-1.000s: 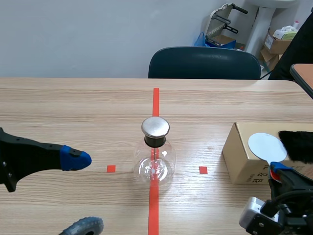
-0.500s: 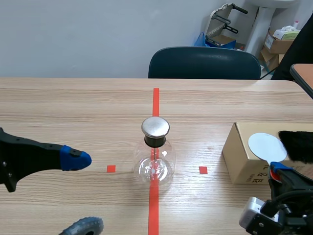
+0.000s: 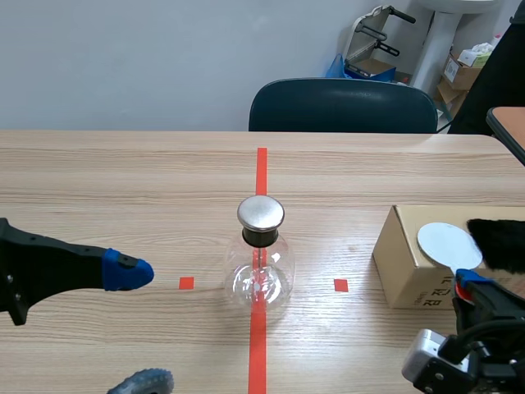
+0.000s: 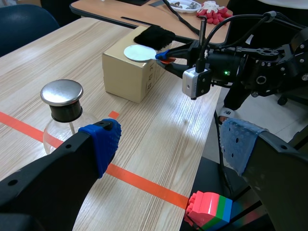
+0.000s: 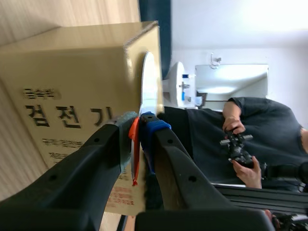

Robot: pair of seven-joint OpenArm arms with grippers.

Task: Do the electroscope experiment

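The electroscope, a clear glass flask (image 3: 261,275) with a round metal cap (image 3: 261,213), stands on the red centre line; the left wrist view shows the flask (image 4: 57,126) ahead of my left finger. My left gripper (image 3: 135,327) is open to its left, nothing between its blue pads (image 4: 103,142). A white disc (image 3: 446,244) lies on a cardboard box (image 3: 406,267) at the right. My right gripper (image 3: 467,283) is shut on the disc's orange handle (image 5: 134,144) at the box's near edge. The disc (image 5: 148,86) shows edge-on in the right wrist view.
A black fur cloth (image 3: 498,242) lies on the box to the right of the disc. A dark chair (image 3: 343,105) stands at the table's far side. A person sits off to the right (image 5: 250,139). A coloured block (image 4: 209,211) lies on the floor below the table edge.
My left gripper has barely moved. The right gripper, disc and flask stay as they were.
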